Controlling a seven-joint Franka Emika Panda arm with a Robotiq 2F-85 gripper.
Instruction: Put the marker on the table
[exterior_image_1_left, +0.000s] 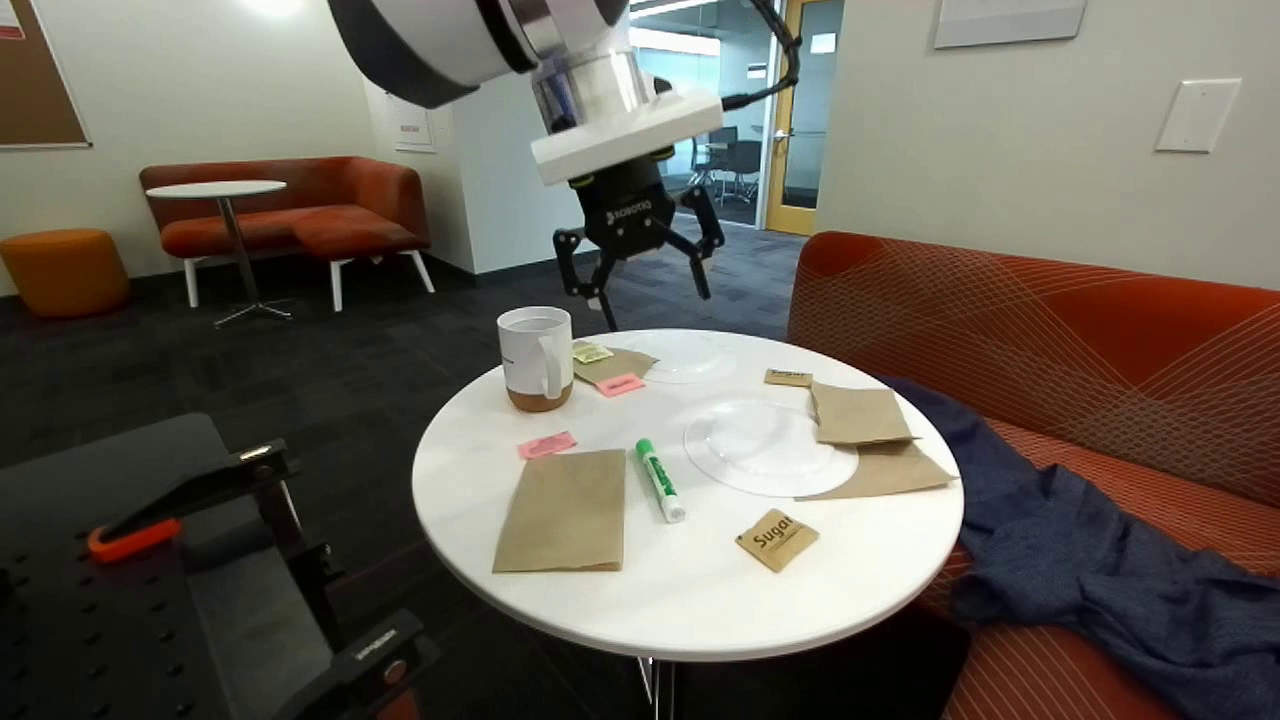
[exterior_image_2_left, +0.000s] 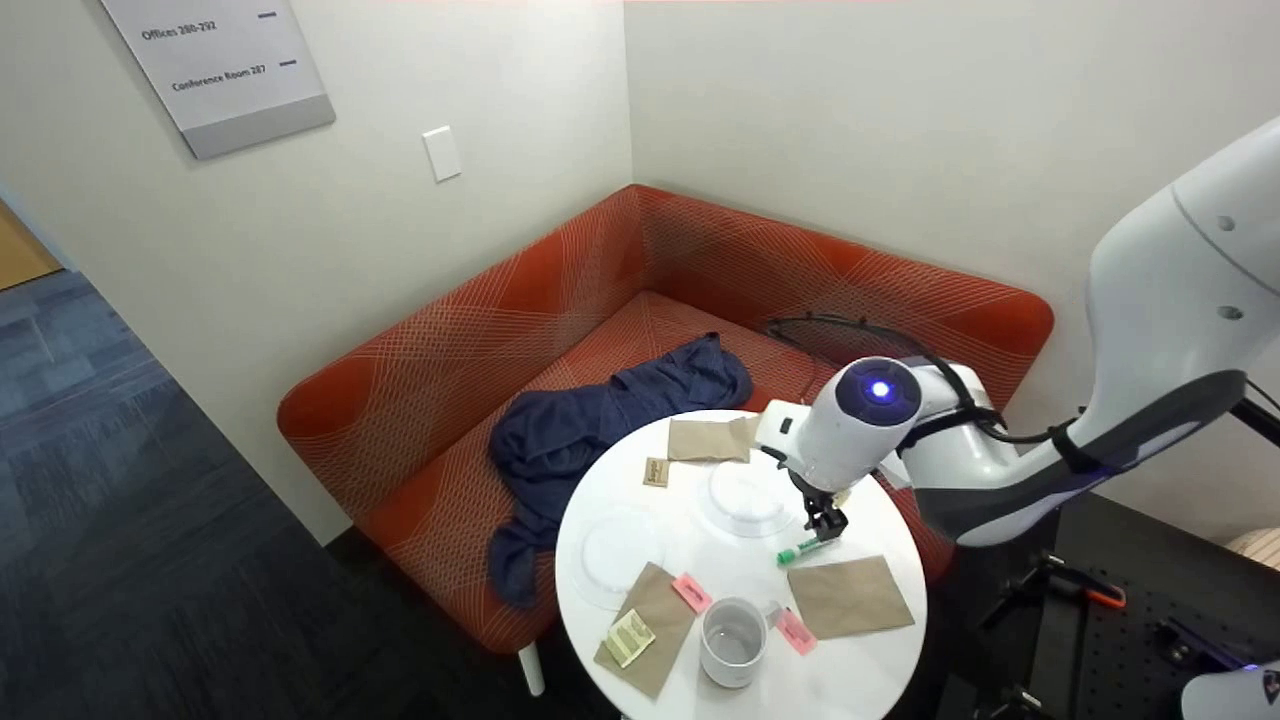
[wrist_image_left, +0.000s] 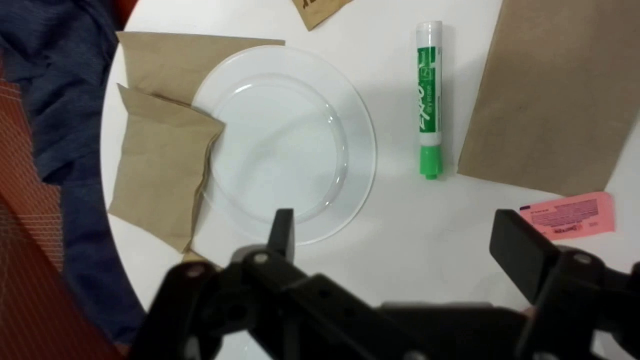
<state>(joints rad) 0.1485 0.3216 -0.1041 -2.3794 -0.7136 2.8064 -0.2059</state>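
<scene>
A red sofa (exterior_image_2_left: 460, 330) is seen beside the table (exterior_image_1_left: 690, 615), which is round and has a plain white top. On the seat of this sofa, next to the table, a dark blue cloth (exterior_image_2_left: 600, 415) is laid in folds. The end effector (wrist_image_left: 395, 235) is held above the table, and its jaws are spread wide apart. On the table are placed 2 clear plates (exterior_image_1_left: 770, 450) and several brown papers (exterior_image_1_left: 565, 510), lying flat or folded. A white mug (exterior_image_1_left: 525, 355) with a brown base is stood upright near the edge. The marker (wrist_image_left: 430, 100), with its green cap and white end, is found lying on the table, between a plate and a brown paper, just beside the paper. Near the mug, 2 pink packets (exterior_image_1_left: 547, 445) are seen; 1 yellow packet (exterior_image_2_left: 630, 638) is carried by a brown paper, and 2 brown packets (exterior_image_1_left: 778, 540), printed with "Sugar", are seen well apart from the mug.
</scene>
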